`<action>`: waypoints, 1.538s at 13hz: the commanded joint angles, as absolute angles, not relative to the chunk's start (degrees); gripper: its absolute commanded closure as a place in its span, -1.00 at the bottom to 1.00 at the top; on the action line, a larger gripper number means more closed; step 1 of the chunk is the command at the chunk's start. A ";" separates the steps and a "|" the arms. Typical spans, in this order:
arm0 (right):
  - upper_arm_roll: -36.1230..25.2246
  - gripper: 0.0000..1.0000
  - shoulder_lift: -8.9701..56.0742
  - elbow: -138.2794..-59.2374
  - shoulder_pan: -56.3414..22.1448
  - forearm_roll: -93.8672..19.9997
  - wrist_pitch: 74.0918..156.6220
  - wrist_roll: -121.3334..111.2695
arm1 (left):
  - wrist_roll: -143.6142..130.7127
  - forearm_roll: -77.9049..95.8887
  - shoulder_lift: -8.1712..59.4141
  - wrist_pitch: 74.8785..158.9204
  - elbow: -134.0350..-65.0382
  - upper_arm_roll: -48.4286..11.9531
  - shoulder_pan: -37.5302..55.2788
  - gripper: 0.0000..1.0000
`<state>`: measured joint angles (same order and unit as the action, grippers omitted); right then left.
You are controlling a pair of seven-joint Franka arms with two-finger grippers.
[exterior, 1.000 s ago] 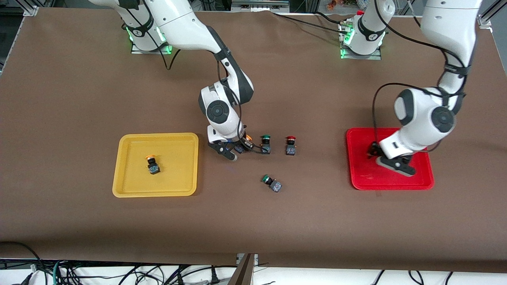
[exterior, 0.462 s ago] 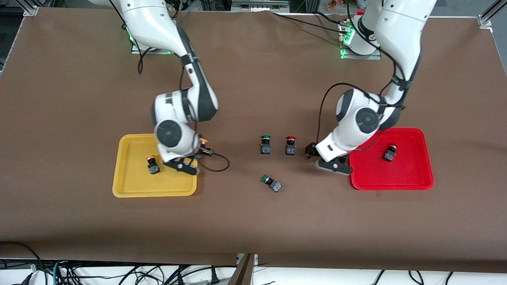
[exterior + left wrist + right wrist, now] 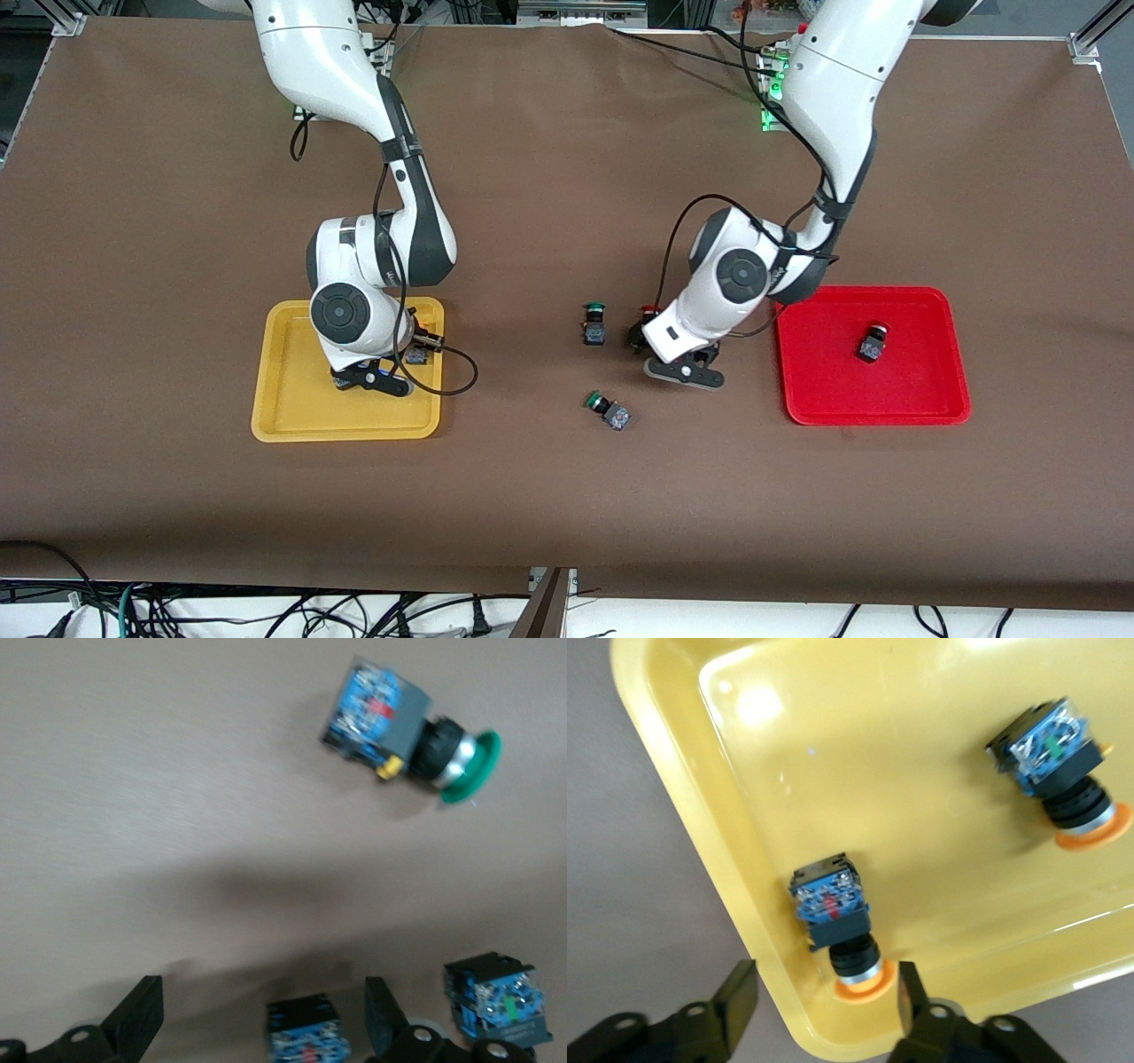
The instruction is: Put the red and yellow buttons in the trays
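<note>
Counting three done: two yellow buttons [image 3: 842, 930] in yellow tray [image 3: 283, 416], right gripper [image 3: 819, 1005] jaws wide; left gripper [image 3: 266, 1028] wide over last red button [image 3: 304, 1041].

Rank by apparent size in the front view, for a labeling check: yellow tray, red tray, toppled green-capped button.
Yellow tray and red tray look about alike, so they share first place. The toppled green-capped button is far smaller.
</note>
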<state>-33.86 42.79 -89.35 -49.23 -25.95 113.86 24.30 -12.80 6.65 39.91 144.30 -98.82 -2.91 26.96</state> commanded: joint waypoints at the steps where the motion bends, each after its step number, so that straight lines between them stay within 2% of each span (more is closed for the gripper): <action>1: -36.64 -0.98 37.37 -90.26 -50.01 -26.72 111.28 22.50 | -21.41 -4.61 40.69 143.70 -97.64 -3.24 28.91 -0.31; 3: -37.00 -0.99 33.51 -90.18 -50.01 -26.19 111.01 22.76 | -29.15 -9.74 41.22 143.53 -98.43 -5.36 28.92 0.60; 4: -38.66 -0.99 31.92 -90.18 -50.01 -26.02 109.61 22.50 | -30.05 -10.28 41.05 142.92 -98.61 -5.71 28.92 1.00; 6: -40.16 -0.99 29.46 -88.86 -50.10 -25.84 104.53 22.41 | -29.54 -10.28 40.17 141.34 -99.22 -6.15 27.95 1.00; 9: -40.78 -0.99 21.13 -88.94 -50.18 -22.53 98.28 21.55 | -23.68 -9.76 37.19 140.45 -100.37 -6.33 24.01 1.00; 11: -41.13 -0.99 13.56 -89.82 -50.10 -17.41 93.71 17.15 | -10.52 -9.23 32.71 133.97 -99.84 -6.33 16.99 1.00; 13: -41.66 -0.99 8.20 -92.80 -50.19 -13.47 92.90 15.73 | 0.91 -8.61 29.81 132.72 -101.94 -5.89 11.01 1.00; 17: -41.66 -0.99 0.02 -98.78 -50.19 -5.56 92.90 13.19 | 14.14 -5.29 25.85 134.11 -109.75 -0.89 7.65 1.00; 19: -41.49 -0.99 -0.97 -99.84 -49.66 -3.87 93.34 11.69 | 14.24 -4.92 25.23 141.64 -116.42 0.43 7.56 1.00; 20: -39.66 -0.99 -0.44 -99.84 -47.57 -3.87 93.95 11.69 | 13.98 -4.66 25.31 142.55 -117.24 1.05 7.56 0.06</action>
